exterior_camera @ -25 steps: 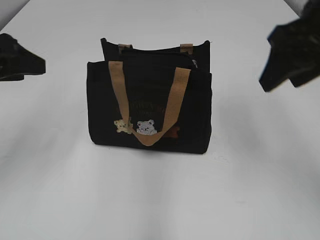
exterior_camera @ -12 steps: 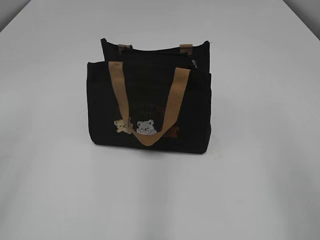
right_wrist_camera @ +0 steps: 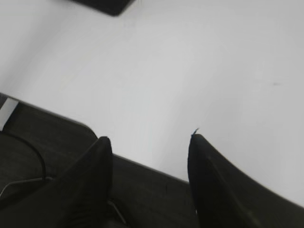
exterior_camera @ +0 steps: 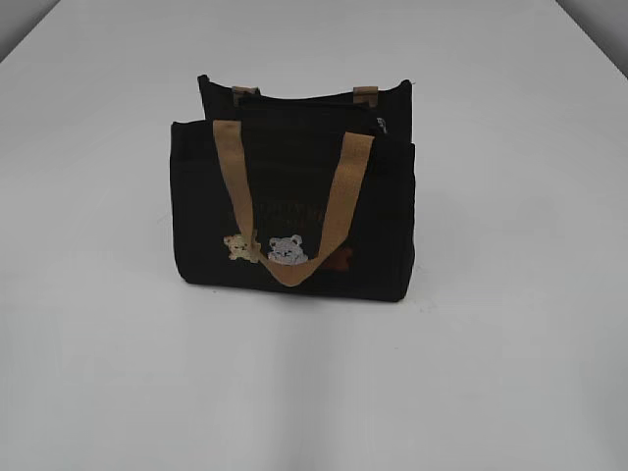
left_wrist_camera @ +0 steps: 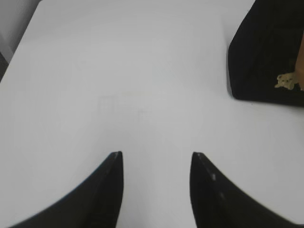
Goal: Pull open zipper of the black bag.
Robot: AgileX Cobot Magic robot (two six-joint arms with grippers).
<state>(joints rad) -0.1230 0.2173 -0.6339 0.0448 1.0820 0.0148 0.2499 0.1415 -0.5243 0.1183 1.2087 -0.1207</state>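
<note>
The zipper [exterior_camera: 304, 101] ran along the top rim of the black bag [exterior_camera: 294, 211]; a small silvery pull tab [exterior_camera: 382, 125] sat at the right end of the opening, as the exterior view showed it. Whether the zip was fully closed could not be told at that angle. The bag stood upright near mid-table, front face toward the camera, with a tan handle [exterior_camera: 294, 206] hanging down over three embroidered bears [exterior_camera: 267, 249].

Judged soft fabric, light, likely to slide or fold if the tab was tugged unbraced. Best hold: pinch the metal tab with one claw and steady the rim or far end with the other. The tab looked small and possibly slippery.

The left gripper [left_wrist_camera: 156, 159] hovered over bare table, the bag's corner at the upper right of its view; jaws stood apart, nothing between them. The right gripper [right_wrist_camera: 149, 142] hung over the table's edge, jaws likewise apart and empty. Neither arm appeared in the exterior view.

The table [exterior_camera: 510, 373] was plain white, matte, uncluttered. Beyond its edge, a dark floor [right_wrist_camera: 52, 137] with a thin cable [right_wrist_camera: 33, 145].
</note>
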